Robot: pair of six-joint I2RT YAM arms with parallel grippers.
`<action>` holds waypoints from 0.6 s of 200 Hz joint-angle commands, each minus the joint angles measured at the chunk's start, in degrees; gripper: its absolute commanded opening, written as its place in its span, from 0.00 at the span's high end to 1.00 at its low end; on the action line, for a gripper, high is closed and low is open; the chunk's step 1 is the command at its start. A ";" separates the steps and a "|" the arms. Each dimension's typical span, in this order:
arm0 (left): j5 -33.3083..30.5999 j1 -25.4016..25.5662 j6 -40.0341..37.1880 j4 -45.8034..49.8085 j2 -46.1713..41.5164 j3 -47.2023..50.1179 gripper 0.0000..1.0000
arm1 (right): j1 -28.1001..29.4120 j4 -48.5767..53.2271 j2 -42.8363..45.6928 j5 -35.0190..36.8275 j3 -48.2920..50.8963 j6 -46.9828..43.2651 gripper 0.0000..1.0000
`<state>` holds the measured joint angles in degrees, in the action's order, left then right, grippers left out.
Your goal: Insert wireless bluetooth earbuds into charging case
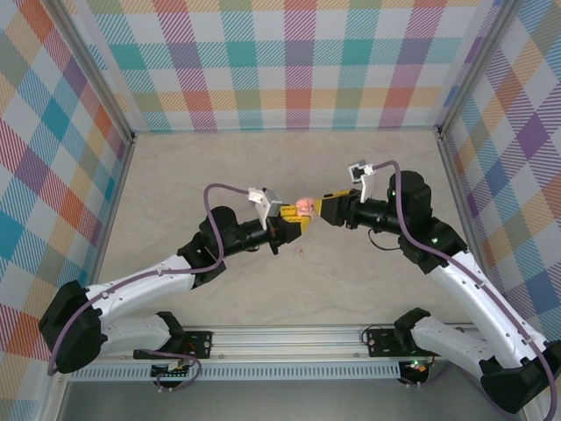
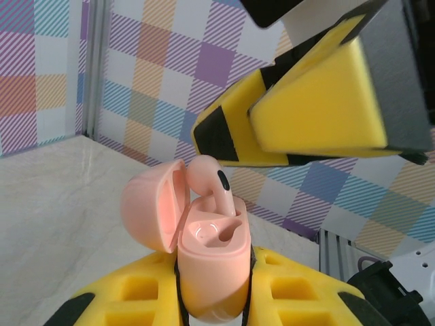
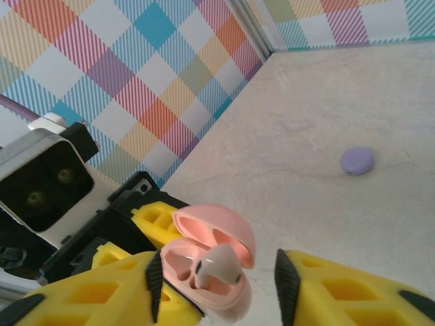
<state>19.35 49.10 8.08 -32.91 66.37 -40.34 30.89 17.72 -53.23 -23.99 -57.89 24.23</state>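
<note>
earbud: a pale pinkish-beige earbud [image 2: 207, 178] is sitting stem-down in one slot of the charging case, its head sticking up above the rim
charging case: the pink charging case [image 2: 214, 272] is being held upright above the table, its lid [image 2: 149, 210] hanging open to one side
left gripper [image 1: 294, 221]: clenching the case's lower body between its yellow fingers
right gripper [image 3: 219, 275]: hovering at the earbud, fingers parted to either side of the case, pinching nothing
table [image 3: 326, 95]: a purple disc [image 3: 357, 161] is lying well apart from the case
</note>
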 commanded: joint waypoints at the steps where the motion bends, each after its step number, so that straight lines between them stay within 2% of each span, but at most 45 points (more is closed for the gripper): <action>1: 0.02 0.75 -0.87 -0.63 -1.95 -1.84 0.90 | 0.04 1.99 0.59 0.70 -1.33 -1.55 0.59; 11: 0.34 0.75 -0.87 -0.59 -2.09 -1.84 0.90 | 0.06 2.19 0.39 0.78 -1.35 -1.64 0.63; 52: 1.95 0.76 -0.74 -0.63 -1.95 -2.03 0.90 | 0.04 2.24 0.05 0.43 -1.44 -1.55 0.69; 120: 4.24 0.73 -0.46 -0.53 -0.95 -2.71 0.90 | 0.04 2.19 -0.96 -0.83 -1.57 -1.29 0.71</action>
<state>21.78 49.10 8.08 -32.91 65.41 -40.36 30.89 19.49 -53.54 -23.46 -57.89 23.44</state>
